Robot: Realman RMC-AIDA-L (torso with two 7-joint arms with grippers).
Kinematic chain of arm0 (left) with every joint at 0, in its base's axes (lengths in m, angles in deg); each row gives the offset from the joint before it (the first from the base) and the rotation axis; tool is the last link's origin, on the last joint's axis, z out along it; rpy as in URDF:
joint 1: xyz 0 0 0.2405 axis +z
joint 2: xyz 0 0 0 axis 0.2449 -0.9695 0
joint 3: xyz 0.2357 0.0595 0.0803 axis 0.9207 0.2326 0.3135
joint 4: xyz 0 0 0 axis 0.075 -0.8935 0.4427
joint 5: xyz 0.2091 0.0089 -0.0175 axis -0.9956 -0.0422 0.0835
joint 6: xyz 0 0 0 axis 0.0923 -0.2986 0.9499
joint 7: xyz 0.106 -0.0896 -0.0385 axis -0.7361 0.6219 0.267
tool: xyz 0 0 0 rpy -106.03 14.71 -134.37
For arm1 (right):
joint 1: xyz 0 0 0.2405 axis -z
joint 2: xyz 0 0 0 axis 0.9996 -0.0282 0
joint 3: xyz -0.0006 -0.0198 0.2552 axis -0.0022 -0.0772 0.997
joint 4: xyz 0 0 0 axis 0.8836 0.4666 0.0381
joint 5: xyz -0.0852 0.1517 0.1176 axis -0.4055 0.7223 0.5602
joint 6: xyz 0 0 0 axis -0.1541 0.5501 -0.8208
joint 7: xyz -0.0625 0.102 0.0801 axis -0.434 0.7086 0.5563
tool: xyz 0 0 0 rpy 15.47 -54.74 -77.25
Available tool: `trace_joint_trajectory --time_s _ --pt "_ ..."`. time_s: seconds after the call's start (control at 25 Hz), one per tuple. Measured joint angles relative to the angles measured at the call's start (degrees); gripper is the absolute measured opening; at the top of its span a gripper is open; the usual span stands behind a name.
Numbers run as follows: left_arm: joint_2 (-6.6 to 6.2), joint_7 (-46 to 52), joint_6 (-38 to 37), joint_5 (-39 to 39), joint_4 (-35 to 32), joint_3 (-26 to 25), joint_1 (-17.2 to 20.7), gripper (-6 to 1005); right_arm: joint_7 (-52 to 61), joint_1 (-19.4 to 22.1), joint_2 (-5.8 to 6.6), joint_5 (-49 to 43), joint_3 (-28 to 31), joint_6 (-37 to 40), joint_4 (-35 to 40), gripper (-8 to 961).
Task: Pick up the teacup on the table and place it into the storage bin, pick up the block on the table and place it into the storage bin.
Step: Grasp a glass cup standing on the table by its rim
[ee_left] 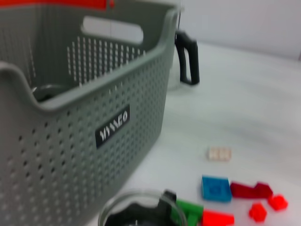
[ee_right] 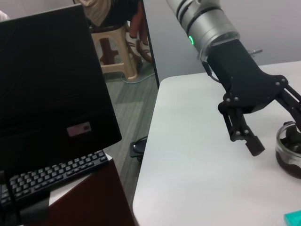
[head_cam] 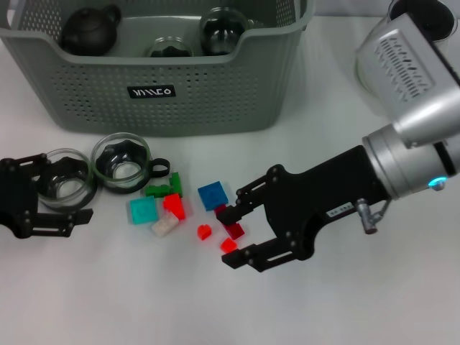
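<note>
Two glass teacups stand in front of the storage bin [head_cam: 215,93]. My left gripper [head_cam: 52,188] is open, with its fingers on either side of the left teacup [head_cam: 65,180]; I cannot tell whether they touch it. The other teacup [head_cam: 121,162] stands just right of it and also shows in the left wrist view [ee_left: 136,212]. Several small blocks lie scattered beside the cups, among them a blue block [head_cam: 213,195] and a teal block [head_cam: 142,210]. Over the rightmost blocks my right gripper [head_cam: 241,226] is part open, well above a dark red block [head_cam: 231,230].
A dark teapot and glass cups lie inside the bin. A glass teapot with a black handle [ee_left: 188,56] stands to the right of the bin. A laptop [ee_right: 51,94] sits past the table's near edge. Bare white table lies in front of the blocks.
</note>
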Motion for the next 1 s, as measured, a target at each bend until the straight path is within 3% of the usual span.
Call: trace_joint_trajectory --time_s 0.44,0.84,1.0 --pt "1.47 1.0 2.6 -4.8 -4.7 0.5 -0.9 885 0.0 -2.5 -0.1 0.3 -4.6 -6.9 -4.2 594" --pt "2.27 2.3 4.8 -10.0 -5.6 0.8 -3.6 881 0.5 -3.7 -0.2 0.4 -4.8 -7.9 -5.5 592" --pt "3.3 5.1 4.8 -13.1 -8.7 2.5 -4.8 879 0.5 -3.7 -0.2 0.4 -4.6 -8.0 -5.5 591"
